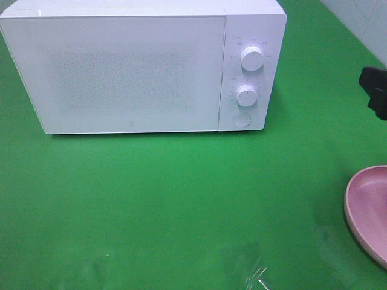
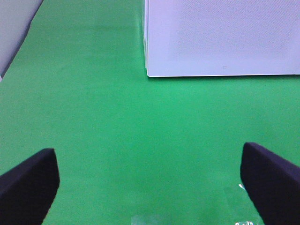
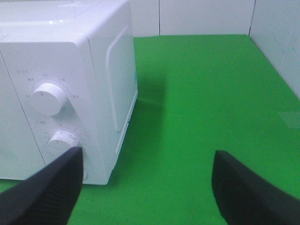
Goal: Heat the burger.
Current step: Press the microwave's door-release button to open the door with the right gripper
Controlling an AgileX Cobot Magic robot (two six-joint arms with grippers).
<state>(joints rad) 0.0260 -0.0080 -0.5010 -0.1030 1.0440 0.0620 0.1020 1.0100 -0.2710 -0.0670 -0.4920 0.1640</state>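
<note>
Green matting (image 1: 151, 199) covers the whole work surface. At the left, the left gripper (image 2: 147, 178) hangs above bare matting on the near side of the microwave's left corner. Its two dark fingers (image 2: 28, 183) are spread wide apart with nothing between them. The white microwave (image 1: 121, 72) stands at the far side of the surface with its door closed flush. The frosted door panel gives no view of the inside. The control strip on the right of the door carries an upper knob (image 1: 252, 58), a lower knob (image 1: 246, 95) and a round button (image 1: 242, 119) in a vertical row. Right of the appliance, the right gripper (image 3: 147, 187) faces the microwave's right front corner. Its fingers (image 3: 47, 192) are also spread wide and hold nothing. In the high view only a black part of that arm (image 1: 375, 90) shows, at the right edge and apart from the microwave. A pink plate (image 1: 369, 211) lies at the near right, cut off by the edge of the high view. The burger shows in no view, so its position cannot be told.
</note>
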